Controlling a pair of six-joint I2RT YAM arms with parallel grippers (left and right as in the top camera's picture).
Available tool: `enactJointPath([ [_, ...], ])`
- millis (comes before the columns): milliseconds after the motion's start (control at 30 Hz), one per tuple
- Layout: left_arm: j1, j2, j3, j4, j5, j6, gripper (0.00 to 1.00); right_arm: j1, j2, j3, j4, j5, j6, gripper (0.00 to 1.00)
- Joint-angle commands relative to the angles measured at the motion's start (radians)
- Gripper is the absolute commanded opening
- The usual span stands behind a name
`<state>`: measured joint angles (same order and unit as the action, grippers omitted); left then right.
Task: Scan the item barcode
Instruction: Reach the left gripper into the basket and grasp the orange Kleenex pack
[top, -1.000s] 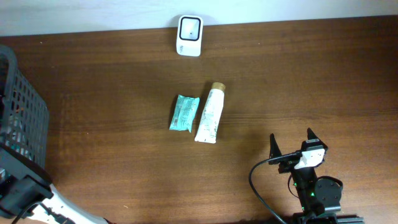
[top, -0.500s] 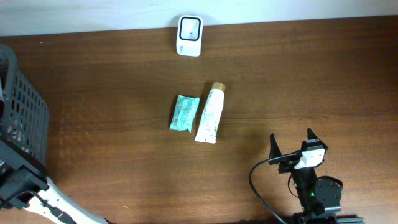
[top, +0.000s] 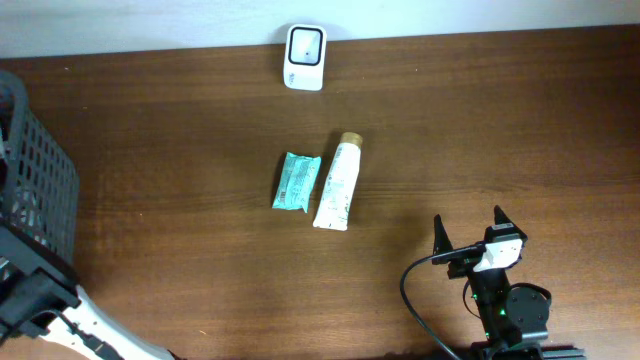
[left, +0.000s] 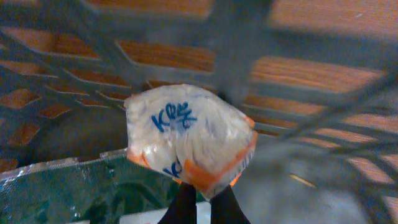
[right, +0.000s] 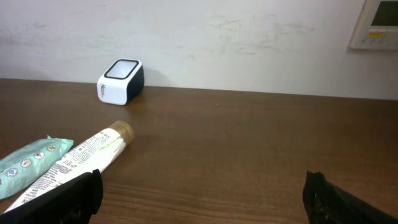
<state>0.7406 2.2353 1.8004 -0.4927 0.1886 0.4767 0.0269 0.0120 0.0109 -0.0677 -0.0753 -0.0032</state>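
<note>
In the left wrist view my left gripper (left: 204, 190) is shut on the lower edge of a white and orange packet (left: 186, 132) with blue lettering, inside the black mesh basket (left: 249, 56). From overhead both arms show, the left one beside the basket (top: 45, 190). The white barcode scanner (top: 304, 57) stands at the table's far edge and also appears as the scanner (right: 121, 81) in the right wrist view. My right gripper (top: 470, 236) rests open at the near right with nothing between its fingers.
A teal packet (top: 296, 181) and a white tube (top: 338, 182) lie side by side mid-table; the tube (right: 74, 163) is left of the right gripper's view. A dark green package (left: 62, 186) lies in the basket under the held packet.
My left gripper's jaws have closed onto the white and orange packet in the basket, and the left arm shifted slightly. The right arm has not moved.
</note>
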Motion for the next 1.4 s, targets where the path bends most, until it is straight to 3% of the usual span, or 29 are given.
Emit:
enactJointPath([
  [0,-0.006,-0.158,-0.005,-0.017,0.006,-0.024,0.00,0.006,-0.006,-0.005,-0.004,0.002,0.000,0.98],
  [300,-0.006,-0.491,-0.005,-0.074,-0.029,-0.174,0.00,0.006,-0.006,-0.005,-0.005,0.002,0.000,0.98],
  [433,-0.006,-0.521,-0.007,-0.133,-0.057,-0.178,0.00,0.006,-0.006,-0.005,-0.005,0.002,0.000,0.98],
  [533,-0.003,-0.480,-0.051,-0.137,-0.074,-0.220,0.21,0.006,-0.006,-0.005,-0.005,0.002,0.000,0.98],
  [900,0.008,-0.154,-0.067,-0.031,-0.081,-0.221,0.61,0.006,-0.006,-0.005,-0.005,0.002,0.000,0.98],
  [1267,0.002,0.040,-0.066,0.134,-0.073,-0.214,0.64,0.006,-0.006,-0.005,-0.005,0.002,0.000,0.98],
  [1367,0.001,0.065,-0.066,0.141,-0.073,-0.214,0.59,0.006,-0.006,-0.005,-0.004,0.002,0.000,0.98],
])
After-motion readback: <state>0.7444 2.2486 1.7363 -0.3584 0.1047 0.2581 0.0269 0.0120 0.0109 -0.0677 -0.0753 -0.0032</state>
